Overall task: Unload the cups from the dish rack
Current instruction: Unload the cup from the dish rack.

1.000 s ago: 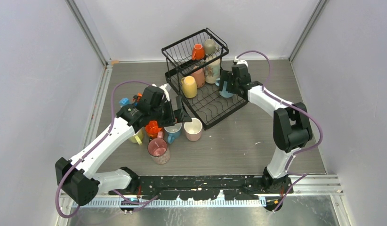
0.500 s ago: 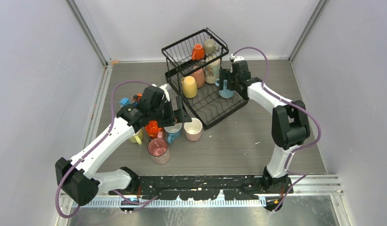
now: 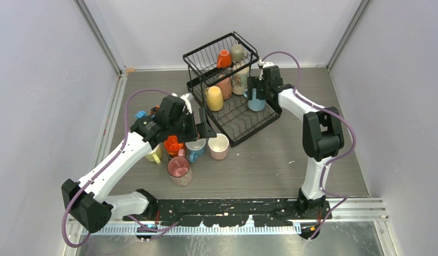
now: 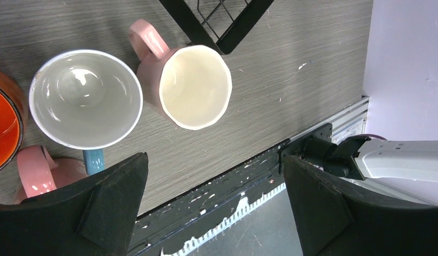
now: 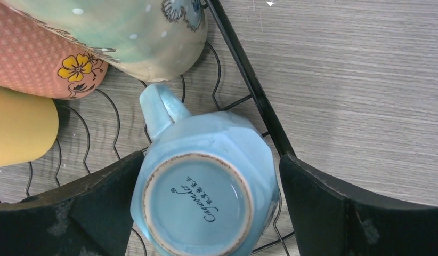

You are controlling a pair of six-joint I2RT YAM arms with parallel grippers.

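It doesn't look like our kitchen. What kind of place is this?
Likely a robot test booth, not a kitchen: left arm and right arm bolted to a table, plain walls, a dish rack of cups.

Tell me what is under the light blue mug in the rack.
The light blue mug sits base-up on the wires of the dish rack, with grey table showing between them. Its rim and inside are hidden.

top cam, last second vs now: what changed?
The right gripper shifted slightly forward over the dish rack, with its elbow swinging in. It now straddles the upturned light blue mug with jaws open and nothing grasped. Unchanged: the left gripper, open above the pink mug, and every mug's position.
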